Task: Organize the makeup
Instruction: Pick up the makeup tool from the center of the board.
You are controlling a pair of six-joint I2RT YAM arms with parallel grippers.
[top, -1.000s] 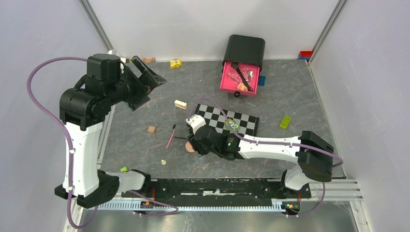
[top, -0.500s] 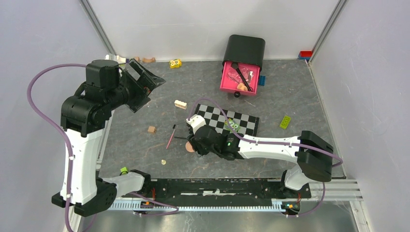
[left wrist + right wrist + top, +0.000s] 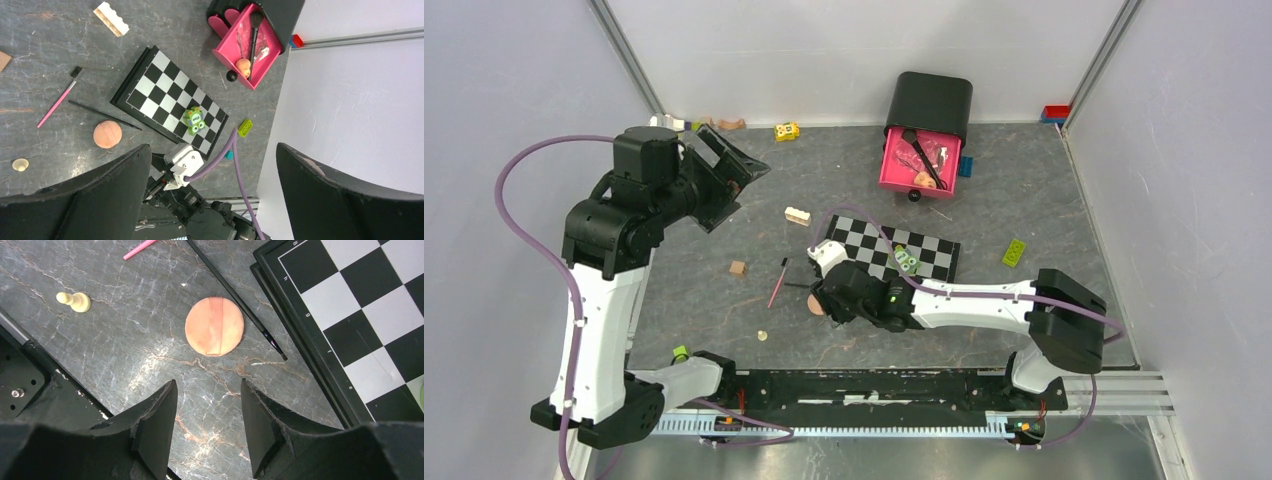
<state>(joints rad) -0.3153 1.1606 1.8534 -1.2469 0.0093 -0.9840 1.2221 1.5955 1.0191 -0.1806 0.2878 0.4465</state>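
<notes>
The makeup's round peach puff (image 3: 214, 326) lies flat on the tabletop (image 3: 125, 350), at twelve o'clock just beyond the fingertips of the right tool (image 3: 207, 390). That tool hangs low over the stone-patterned surface with its jaws parted. Nothing is between them, and they are clear of the puff.

In the right wrist view, a thin dark pencil (image 3: 235, 295) runs just beside the puff's one-o'clock edge; whether they touch cannot be told. Past it, at two o'clock, is the corner of the chequered board (image 3: 360, 315). A cream pawn (image 3: 75, 301) lies at ten o'clock, and the end of a pink-handled brush (image 3: 140, 248) shows at eleven.

In the overhead view, a pink tray (image 3: 886, 165) sits well apart at one o'clock from the right tool. It holds a black long-handled brush (image 3: 254, 35) and a peach piece (image 3: 243, 66). At ten o'clock, well apart and raised high, the left tool (image 3: 209, 150) is spread wide and carries nothing.
</notes>
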